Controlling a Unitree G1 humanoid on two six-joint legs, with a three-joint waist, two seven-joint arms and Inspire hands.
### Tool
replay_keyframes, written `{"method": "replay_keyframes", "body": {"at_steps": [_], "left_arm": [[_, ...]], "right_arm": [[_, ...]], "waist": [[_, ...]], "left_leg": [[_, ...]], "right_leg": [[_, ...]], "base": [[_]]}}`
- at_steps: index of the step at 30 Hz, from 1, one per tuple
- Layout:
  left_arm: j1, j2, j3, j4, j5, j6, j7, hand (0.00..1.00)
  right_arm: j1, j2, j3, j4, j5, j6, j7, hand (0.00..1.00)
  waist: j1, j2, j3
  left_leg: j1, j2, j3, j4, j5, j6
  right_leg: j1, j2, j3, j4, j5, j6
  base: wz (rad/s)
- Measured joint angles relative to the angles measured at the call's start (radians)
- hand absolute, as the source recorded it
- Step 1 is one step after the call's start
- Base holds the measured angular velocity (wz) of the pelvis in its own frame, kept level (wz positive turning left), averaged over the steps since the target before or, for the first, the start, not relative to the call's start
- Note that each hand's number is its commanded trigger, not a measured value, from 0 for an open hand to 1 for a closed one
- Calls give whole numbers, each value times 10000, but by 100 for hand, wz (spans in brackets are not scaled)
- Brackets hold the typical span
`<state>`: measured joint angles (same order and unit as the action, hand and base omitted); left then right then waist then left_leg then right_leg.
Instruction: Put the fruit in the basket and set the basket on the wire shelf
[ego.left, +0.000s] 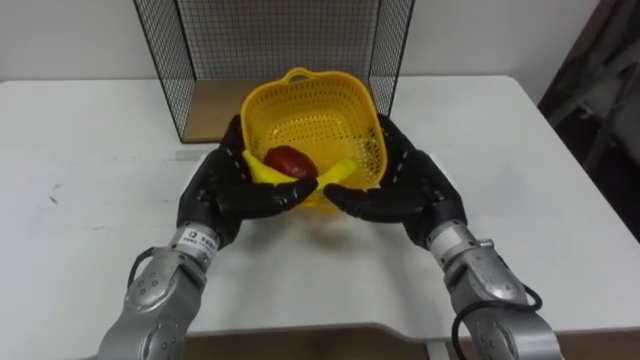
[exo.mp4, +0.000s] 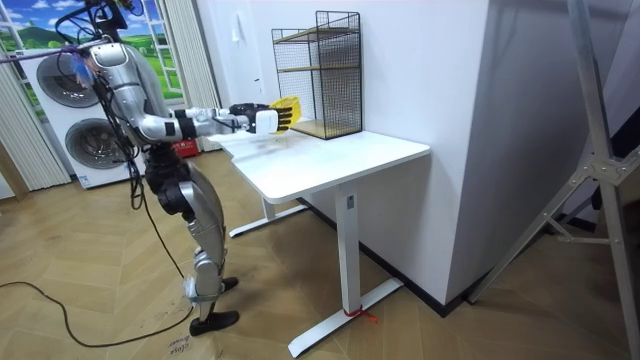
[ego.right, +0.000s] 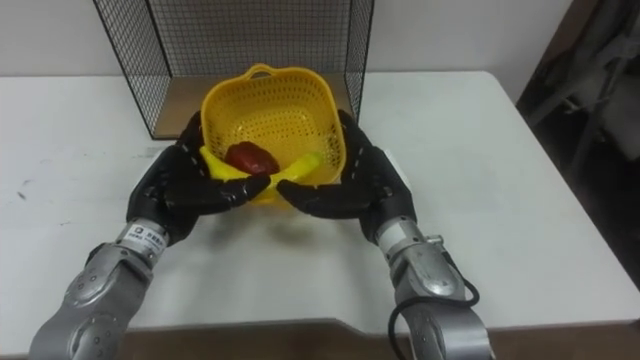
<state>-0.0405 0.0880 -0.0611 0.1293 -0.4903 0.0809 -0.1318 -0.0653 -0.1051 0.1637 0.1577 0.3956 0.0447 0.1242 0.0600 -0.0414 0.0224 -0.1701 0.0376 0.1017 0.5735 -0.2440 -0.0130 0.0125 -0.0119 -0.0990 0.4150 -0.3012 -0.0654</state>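
A: Table (ego.left: 80, 150), wire shelf (ego.left: 270, 40) at its back, basket (ego.left: 320, 115) just in front of the shelf's open side. Best way to set it in?

B: Hold it level, go straight fwd onto the bottom board, btwn the mesh walls. Don't clip them w/ the rim.

A: Hands?

B: Left hand (ego.left: 225, 190) & right hand (ego.left: 415, 190) cup the basket's sides, fingers curled round it, thumbs nearly meeting in front. Banana (ego.left: 258, 170) + red fruit (ego.left: 290, 160) lie inside.
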Motion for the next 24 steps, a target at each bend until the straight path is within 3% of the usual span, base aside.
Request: {"method": "replay_keyframes", "body": {"at_steps": [1,2,4,5,6,7,9,10,12,15,17,20,22,23,24], "left_arm": [[-1,-5,-17,10,1,11,0,0],[-3,-9,-51,8,-6,11,-2,0],[0,21,-16,25,-9,9,-5,0],[0,38,78,31,-35,6,-6,0],[-2,49,115,28,-40,2,-5,0],[-15,84,135,27,-83,-11,-5,0],[-15,147,63,26,-210,-49,-5,0],[-14,153,31,26,-216,-49,-6,0],[-26,161,8,27,-295,-55,-6,0],[-27,122,20,27,-301,-89,-6,0],[-27,93,11,27,-301,-90,-5,0],[-62,134,-47,25,-295,-171,14,0],[-125,160,-84,26,-305,-171,35,0],[-152,170,-141,26,-429,-171,55,0],[-286,192,-184,27,-663,-173,79,0]], "right_arm": [[-20,-56,-12,23,1,2,4,0],[-53,-168,-53,50,-1,11,66,0],[-52,-211,-62,205,-6,41,251,0],[-44,-209,-58,244,-18,159,297,0],[-32,-140,-15,244,-37,215,309,0],[-37,-138,-4,240,-19,215,324,0],[-42,-229,-8,244,3,215,317,0],[-41,-236,-10,249,3,216,310,0],[-51,-229,-35,233,111,215,302,0],[-49,-231,-37,191,134,214,212,0],[-57,-257,21,190,135,213,114,0],[-147,-263,86,184,132,191,-21,0],[-187,-215,100,182,144,162,-82,0],[-201,-173,117,182,152,162,-140,0],[-302,-165,113,181,116,129,-146,0]], "waist": [[9,-15,3],[11,16,0],[157,-2,-5],[249,-30,-32],[249,-137,-133],[199,-197,-184],[106,-237,-182],[110,-244,-178],[-5,-356,-172],[-19,-336,-144],[13,-337,-133],[-12,-331,-112],[-26,-357,-79],[-12,-348,-66],[-46,-358,6]], "left_leg": [[-196,-43,1,-340,30,2],[-605,-131,-4,-1328,310,-107],[-823,-134,-51,-2527,1348,18],[-775,-127,-75,-2949,1816,41],[-711,-199,-78,-3039,2134,91],[-706,-255,-85,-3027,2241,143],[-699,-524,-274,-2668,2532,405],[-705,-548,-314,-2541,2564,478],[-710,-876,-238,-2250,2253,682],[-826,-1234,-127,-1866,1819,883],[-833,-1323,-37,-1454,1376,978],[-805,-1452,33,-953,737,1148],[-788,-1582,86,-697,436,1273],[-703,-1624,184,-593,251,1363],[-659,-1693,191,-546,141,1438]], "right_leg": [[-1,-30,5,-15,-1,-2],[-15,-31,19,8,-67,-8],[76,-45,121,44,-246,0],[222,-26,222,57,-346,128],[266,-59,299,79,-499,231],[285,-82,320,77,-549,265],[549,-198,307,22,-739,362],[608,-240,320,26,-814,402],[748,-509,393,14,-1044,617],[857,-913,337,18,-1272,828],[1013,-1070,237,200,-1358,974],[780,-1337,87,1536,-1417,1106],[287,-1595,65,2858,-1256,1332],[-72,-1700,171,3725,-937,1392],[-430,-1794,192,4576,-541,1382]], "base": [[-5],[-13],[-41],[-47],[-27],[-5],[0],[0],[7],[5],[8],[8],[14],[23],[27]]}}
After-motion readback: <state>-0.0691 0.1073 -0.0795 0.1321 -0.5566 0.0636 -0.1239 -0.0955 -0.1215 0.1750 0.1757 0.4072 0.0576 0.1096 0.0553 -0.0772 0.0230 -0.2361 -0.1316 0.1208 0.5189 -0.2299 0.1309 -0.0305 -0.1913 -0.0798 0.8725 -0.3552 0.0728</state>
